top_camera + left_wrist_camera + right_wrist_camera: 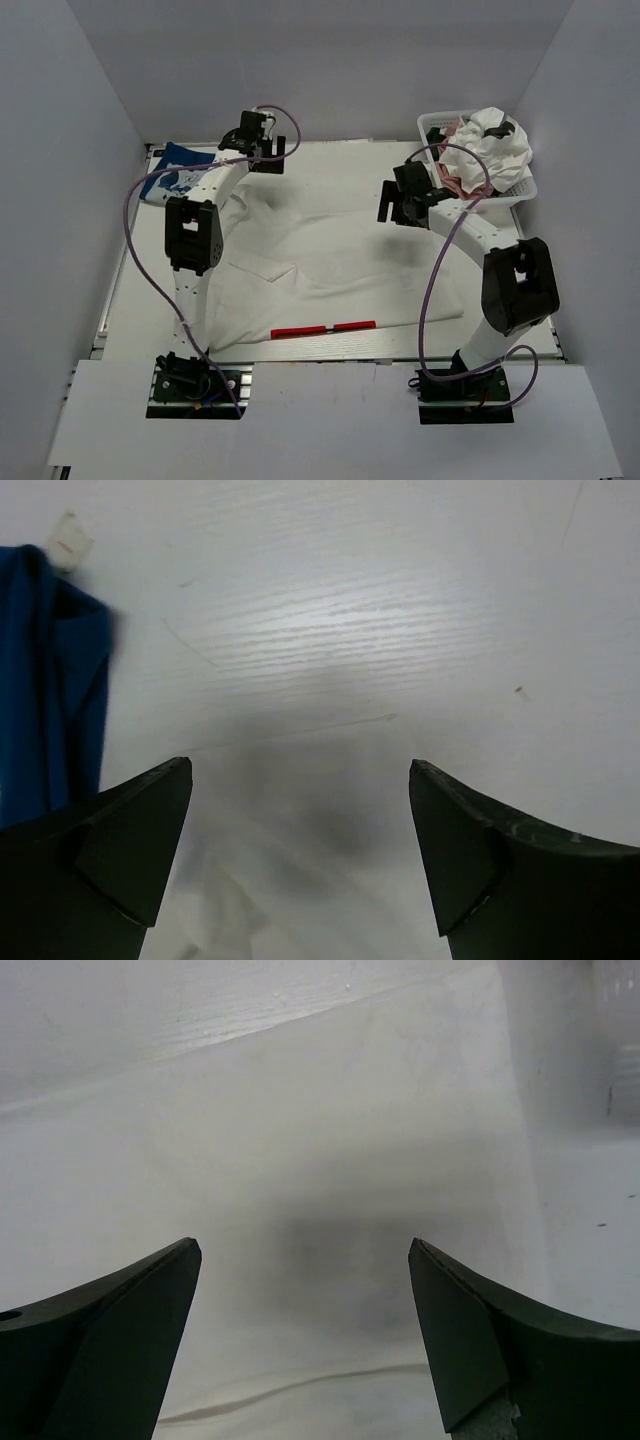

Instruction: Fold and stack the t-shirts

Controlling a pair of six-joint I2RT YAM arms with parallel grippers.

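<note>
White tee (340,262) spread flat; blue tee (183,167) far left.

The top camera looks down from above and behind the arm bases, far enough back to take in the whole table (340,160). The left wrist camera sits close over the tabletop's far left corner, facing down past the left gripper (300,770). It shares the blue tee (50,680) with the top view. The right wrist camera looks past the right gripper (305,1250), close over the white tee (330,1140) toward the far right corner. The blurred shape at its upper right may be the basket (520,192).
</note>
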